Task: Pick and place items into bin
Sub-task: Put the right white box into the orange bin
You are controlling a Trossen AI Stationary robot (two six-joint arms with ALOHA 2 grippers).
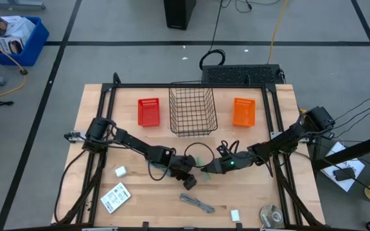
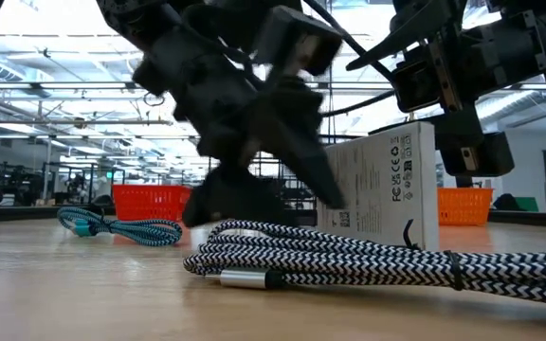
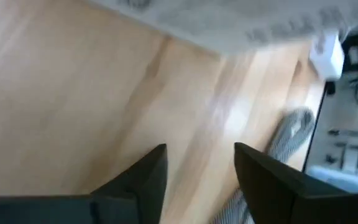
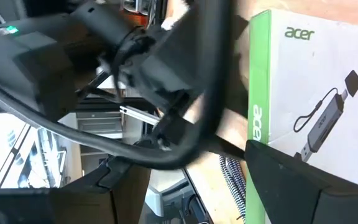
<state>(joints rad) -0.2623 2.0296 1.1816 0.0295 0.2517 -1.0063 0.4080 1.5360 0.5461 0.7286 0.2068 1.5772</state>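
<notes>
A white Acer box with a green side (image 4: 316, 93) stands on edge on the table between both grippers, also seen in the low view (image 2: 387, 189). My left gripper (image 3: 201, 168) is open and low over the wood beside the box. My right gripper (image 4: 179, 193) is open, with the box by one of its fingers (image 4: 291, 180). A grey braided cable (image 2: 349, 260) lies near the table's near edge. A teal cable (image 2: 112, 227) lies to the left. A flat printed packet (image 1: 115, 197) and two small white blocks (image 1: 121, 171) (image 1: 235, 215) lie loose. My left gripper has one dark finger (image 2: 311, 175) slanting down to the box's left edge (image 2: 341, 213); I cannot tell whether it touches. My right gripper has one finger in front of the box's printed face (image 4: 272, 134); the finger hides the spot, so touch cannot be told.
A wire basket (image 1: 193, 109) stands at the far middle, between a red bin (image 1: 149, 111) and an orange bin (image 1: 243, 111). A round silver roll (image 1: 272, 215) sits at the near right corner. Both arms meet at the table's centre.
</notes>
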